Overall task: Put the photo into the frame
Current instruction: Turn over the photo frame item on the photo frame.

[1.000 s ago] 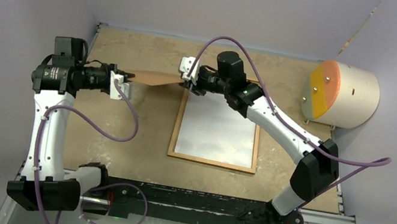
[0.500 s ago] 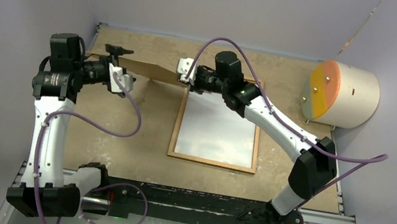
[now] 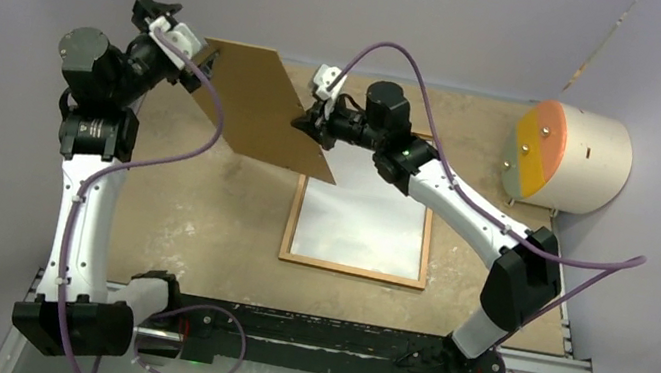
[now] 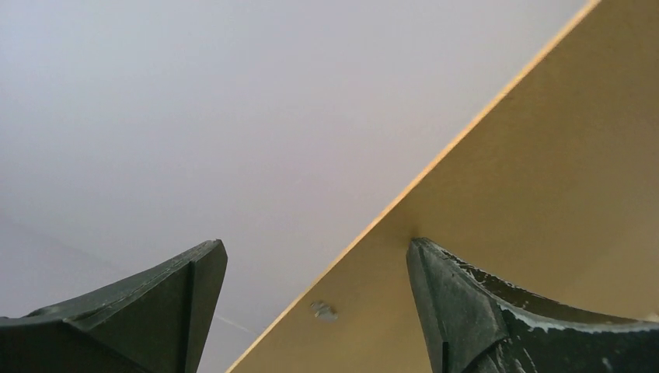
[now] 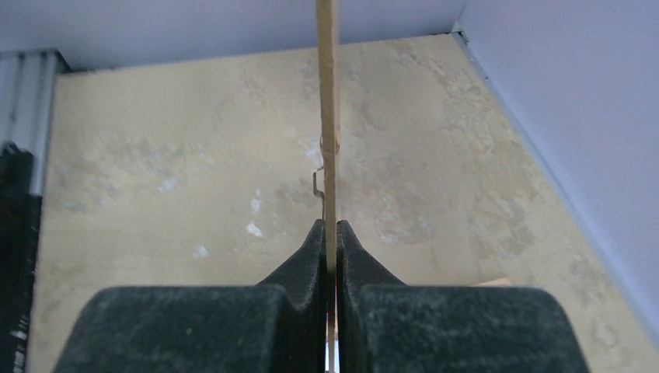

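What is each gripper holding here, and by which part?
The right gripper is shut on the brown backing board, pinching its thin edge. The left gripper is open at the opposite corner, holding nothing.

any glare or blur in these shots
top external: sharp, greyish sheen inside the thin orange-brown wooden frame; left wrist: the flat brown backing board shows little texture against a blank wall; right wrist: mottled beige tabletop looks soft, the black right end effector fairly crisp

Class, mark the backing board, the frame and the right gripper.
backing board point(image 3: 263, 109): top external view, middle of its brown face.
frame point(image 3: 351, 271): top external view, near wooden rail.
right gripper point(image 5: 329, 231): right wrist view, between its fingertips.
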